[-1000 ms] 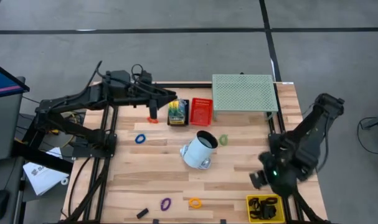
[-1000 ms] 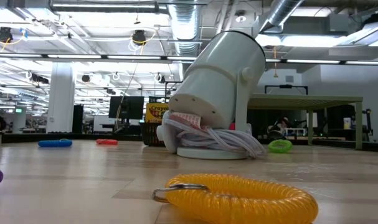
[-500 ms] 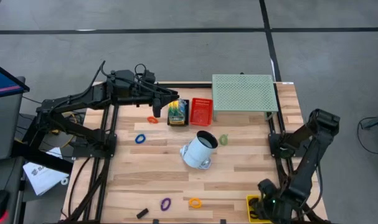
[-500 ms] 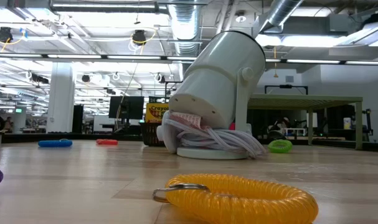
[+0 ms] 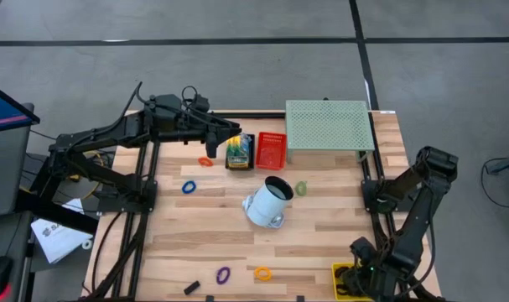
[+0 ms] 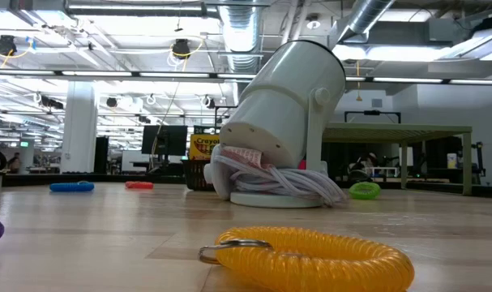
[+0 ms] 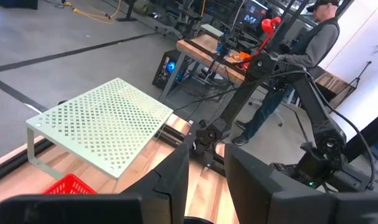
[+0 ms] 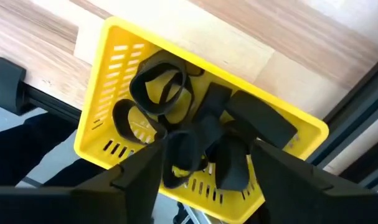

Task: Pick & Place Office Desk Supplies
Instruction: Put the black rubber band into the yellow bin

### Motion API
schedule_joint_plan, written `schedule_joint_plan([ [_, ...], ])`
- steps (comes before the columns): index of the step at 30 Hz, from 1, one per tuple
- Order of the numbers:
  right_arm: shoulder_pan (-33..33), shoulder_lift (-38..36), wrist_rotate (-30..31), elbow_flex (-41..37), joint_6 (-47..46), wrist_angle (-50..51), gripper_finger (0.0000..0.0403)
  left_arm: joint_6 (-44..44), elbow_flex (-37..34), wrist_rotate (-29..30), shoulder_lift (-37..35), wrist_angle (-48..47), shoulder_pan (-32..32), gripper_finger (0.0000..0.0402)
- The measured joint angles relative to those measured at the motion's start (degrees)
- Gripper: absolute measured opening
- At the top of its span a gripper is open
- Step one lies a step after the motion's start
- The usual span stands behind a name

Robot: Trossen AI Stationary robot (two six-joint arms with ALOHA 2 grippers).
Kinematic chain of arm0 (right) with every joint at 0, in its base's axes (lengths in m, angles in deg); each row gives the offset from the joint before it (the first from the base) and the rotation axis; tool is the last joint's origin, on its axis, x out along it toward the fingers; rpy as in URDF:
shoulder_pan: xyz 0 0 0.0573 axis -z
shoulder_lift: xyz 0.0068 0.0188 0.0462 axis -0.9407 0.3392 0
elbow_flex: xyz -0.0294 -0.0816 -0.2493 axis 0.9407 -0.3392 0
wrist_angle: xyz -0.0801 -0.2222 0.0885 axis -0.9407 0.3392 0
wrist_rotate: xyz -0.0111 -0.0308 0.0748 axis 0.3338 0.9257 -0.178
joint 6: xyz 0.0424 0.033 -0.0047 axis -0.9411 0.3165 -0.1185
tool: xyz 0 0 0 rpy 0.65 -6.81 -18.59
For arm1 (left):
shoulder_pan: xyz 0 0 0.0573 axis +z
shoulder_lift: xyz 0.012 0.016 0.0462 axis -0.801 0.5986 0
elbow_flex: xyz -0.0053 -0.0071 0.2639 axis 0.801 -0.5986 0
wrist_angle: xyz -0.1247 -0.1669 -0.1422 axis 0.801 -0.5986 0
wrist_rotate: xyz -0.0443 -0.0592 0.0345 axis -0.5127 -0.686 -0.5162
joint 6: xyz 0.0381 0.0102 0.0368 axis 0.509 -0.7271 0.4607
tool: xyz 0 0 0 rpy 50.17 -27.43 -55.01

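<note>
At the table's front right corner, my right gripper (image 8: 201,163) hangs right over the yellow bin (image 8: 114,50), and my fingers have just sprung wide — a second ago I was up and clear of it, pinched shut. So that's a drop made: one more black piece looks delivered. Inside the bin lie black bands (image 8: 159,87) and black clips (image 8: 257,121), heaped together.

At the back edge, my left gripper (image 5: 235,131) sits narrow above the crayon box (image 5: 239,152); whether it holds anything, I can't tell. The red basket (image 5: 271,149) stands just beside that box, contents unclear. Loose rings remain: orange (image 5: 205,161), blue (image 5: 189,187), green (image 5: 301,189), purple (image 5: 223,274), yellow (image 5: 262,273).
</note>
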Motion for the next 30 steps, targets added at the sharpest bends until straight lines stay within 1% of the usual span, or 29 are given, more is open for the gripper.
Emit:
schedule_joint_plan([
  [2, 0.3, -0.04, 0.24, 0.0, 0.04, 0.32, 0.0244, 0.01, 0.0, -0.37, 0.0, -0.43, 0.0, 0.0099],
  [4, 0.63, -0.62, 1.93, 0.0, 0.07, 0.9, 0.0243, 0.3, 0.02, -2.68, 0.0, -2.66, 0.0, 0.0099],
  [6, 1.38, -2.27, 5.31, 0.0, 0.05, 1.94, 0.024, 0.4, 0.02, -5.62, 0.0, -7.56, 0.0, 0.0099],
  [8, 2.68, -3.98, 10.05, 0.02, 0.05, 3.86, 0.0237, 0.47, 0.02, -8.49, 0.0, -13.48, -0.32, 0.0099],
  [10, 4.33, -6.67, 15.36, 0.0, 0.21, 6.57, 0.0234, 1.31, -0.01, -9.72, 0.0, -20.56, -1.42, 0.0099],
  [12, 6.64, -9.77, 19.34, 0.04, 1.07, 9.05, 0.0231, 1.48, -1.32, -11.56, -0.05, -27.06, -3.28, 0.0099],
  [15, 9.57, -14.26, 25.66, 0.0, 1.52, 12.02, 0.0228, 0.06, -5.09, -18.57, -0.14, -35.89, -7.07, 0.0099],
  [17, 11.22, -17.24, 30.01, 0.02, 1.54, 13.4, 0.0228, -3.58, -8.26, -20.77, -0.24, -38.07, -10.69, 0.0099],
  [20, 13.43, -20.74, 33.77, 0.02, 3.01, 13.76, 0.0228, -9.91, -13.86, -21.89, -0.22, -39.48, -17.02, 0.0099],
  [22, 14.67, -22.64, 35.03, 0.02, 4.18, 13.69, 0.0228, -13.86, -17.85, -23.94, -0.22, -38.11, -21.85, 0.0099],
  [24, 15.48, -24.02, 35.8, 0.02, 5.13, 13.6, 0.0228, -19.79, -22.35, -26.62, -0.22, -33.93, -26.9, 0.0099],
  [27, 16.76, -25.49, 36.25, 0.02, 6.93, 13.77, 0.0228, -29.93, -28.9, -27.51, -0.21, -21.37, -34.51, 0.0099],
  [29, 17.46, -25.85, 36.25, 0.02, 7.97, 13.79, 0.0228, -37.68, -33.01, -26.37, -0.2, -12.25, -39.39, 0.0099],
  [30, 17.85, -25.87, 36.25, 0.02, 8.4, 13.79, 0.0228, -41.59, -34.9, -24.83, -0.12, -7.7, -41.59, 0.0099],
])
